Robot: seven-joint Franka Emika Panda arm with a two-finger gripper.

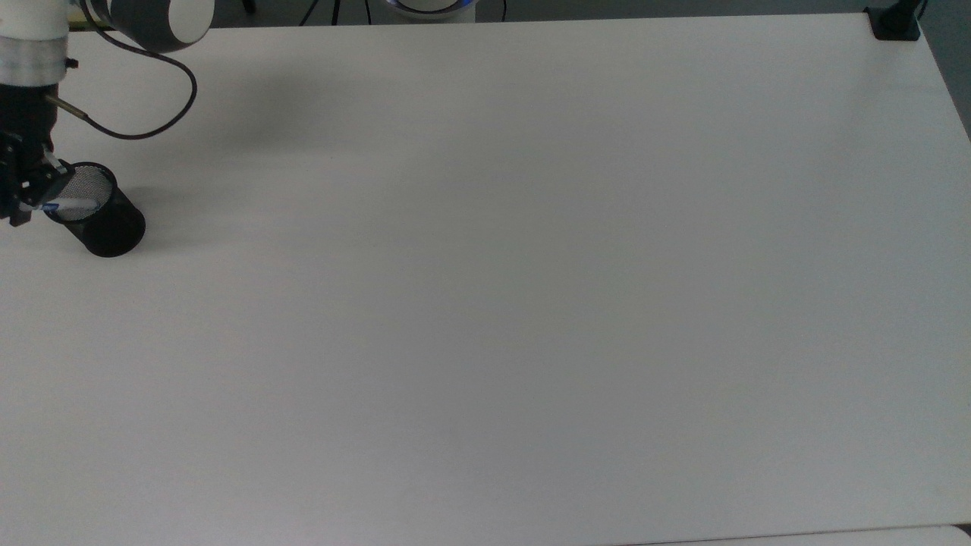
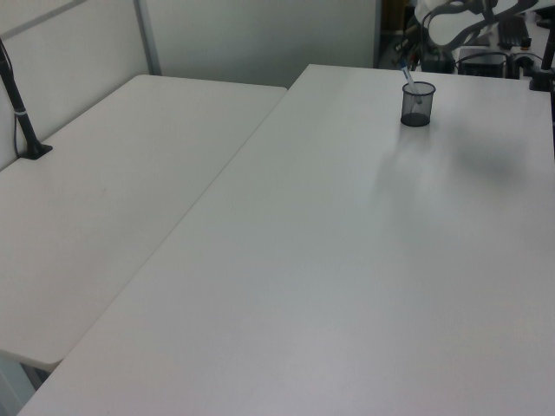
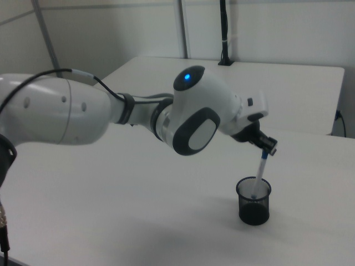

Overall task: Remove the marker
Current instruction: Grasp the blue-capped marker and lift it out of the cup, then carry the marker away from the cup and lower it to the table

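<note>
The black mesh cup [image 1: 114,231] stands near the top view's left edge on the white table [image 1: 485,303]. The marker [image 1: 76,205], white with a blue cap, leans out of the cup toward the top view's left. My gripper [image 1: 29,201] is shut on its capped upper end. In the right view the gripper [image 3: 267,147] holds the marker [image 3: 259,173] tilted above the cup [image 3: 254,208], its lower end still inside the rim. The left view has the cup [image 2: 417,108] at the far right with the marker [image 2: 406,76] sticking up from it.
A black clamp post [image 1: 895,23] sits at the table's far corner in the top view's upper right. The arm's cable [image 1: 152,121] loops over the table beside the gripper. A second white table [image 2: 130,173] adjoins on the left view's left.
</note>
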